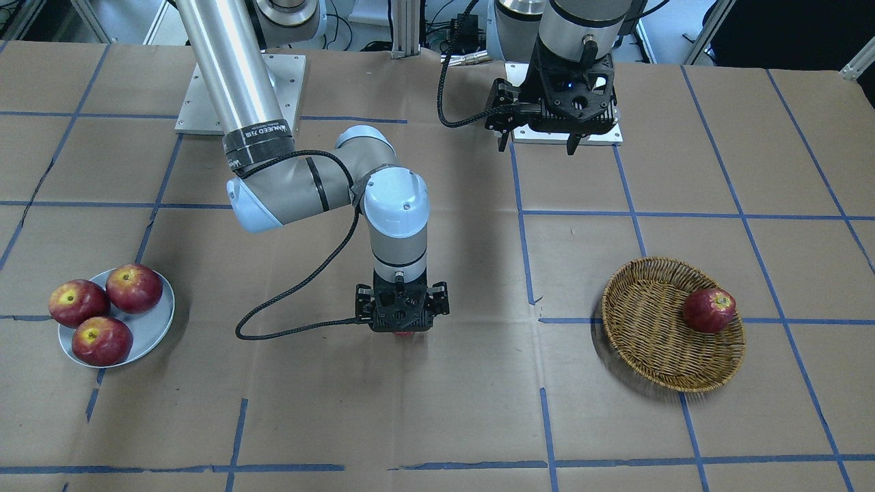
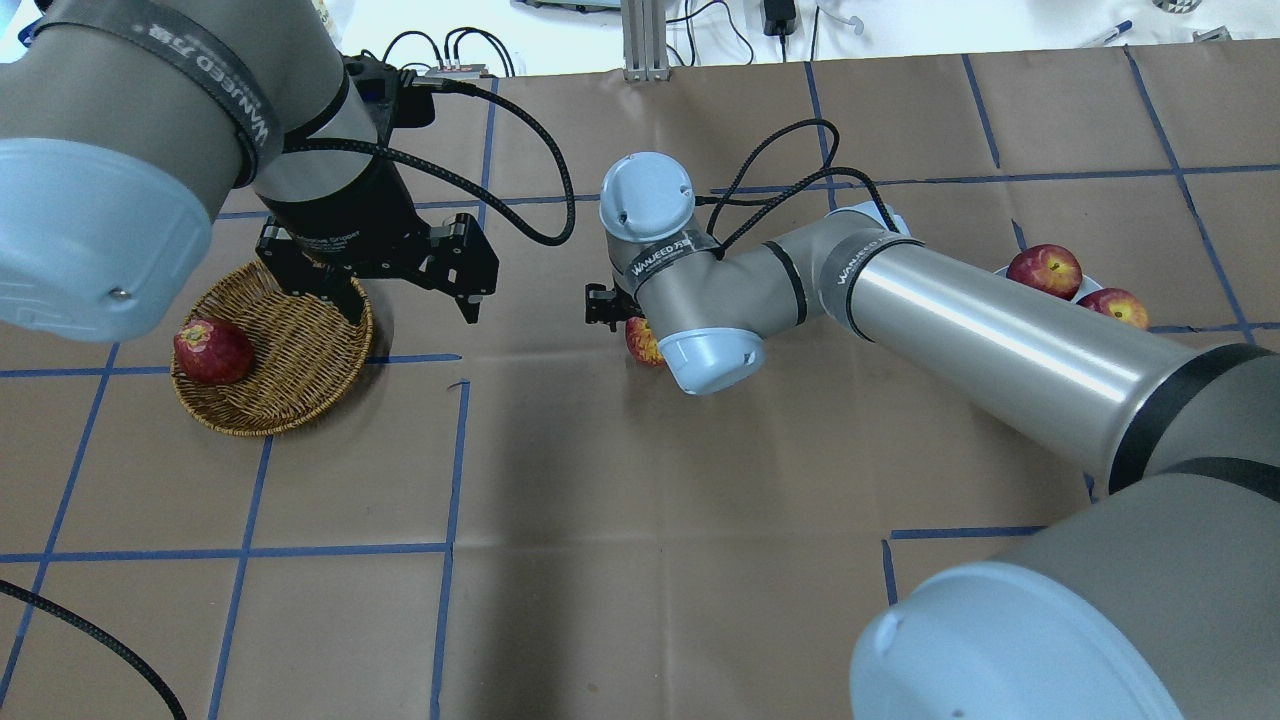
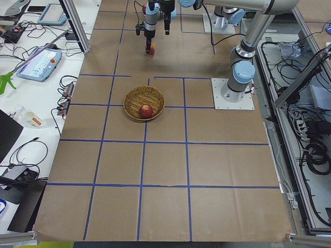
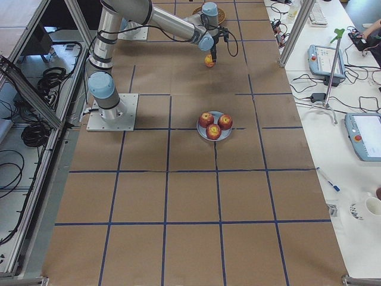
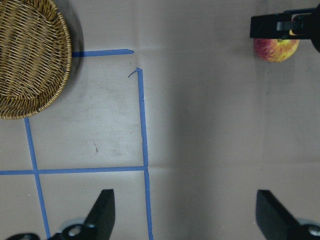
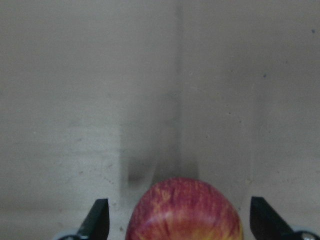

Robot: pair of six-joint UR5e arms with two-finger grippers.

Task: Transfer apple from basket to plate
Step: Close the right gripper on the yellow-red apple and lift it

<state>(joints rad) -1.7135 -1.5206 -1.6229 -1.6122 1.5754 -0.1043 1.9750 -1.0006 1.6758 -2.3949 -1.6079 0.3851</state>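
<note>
The streaky apple sits on the tabletop, between the basket and the plate. The right claw is open around it, with a gap on each side. It should squeeze the apple's middle softly, then lift straight up. The left claw hangs open near the basket.

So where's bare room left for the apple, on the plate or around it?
The plate is crowded: three apples fill it but for a sliver on its basket-facing side. Bare paper lies between plate and right gripper, and between that gripper and the basket.
</note>
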